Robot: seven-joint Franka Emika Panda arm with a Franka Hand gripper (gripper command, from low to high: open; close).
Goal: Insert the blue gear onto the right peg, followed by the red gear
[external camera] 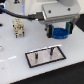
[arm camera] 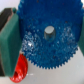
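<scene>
The robot's grey and black gripper [external camera: 60, 30] is clamped on the big, flat, bright blue plastic gear [external camera: 60, 34] with teeth all round its rim. It holds the blue gear up in the air above the white table [external camera: 15, 60]. In the wrist view the gear's [arm camera: 47, 37] flat face looks at the camera, with a round hole in its middle, and green finger pads [arm camera: 9, 42] press its rim. The small, chunky red plastic gear [arm camera: 20, 71] shows beside one pad. Lower down lies the grey, black-edged plate [external camera: 46, 56] with two thin dark pins standing straight up; the right peg [external camera: 54, 50] is one of them
</scene>
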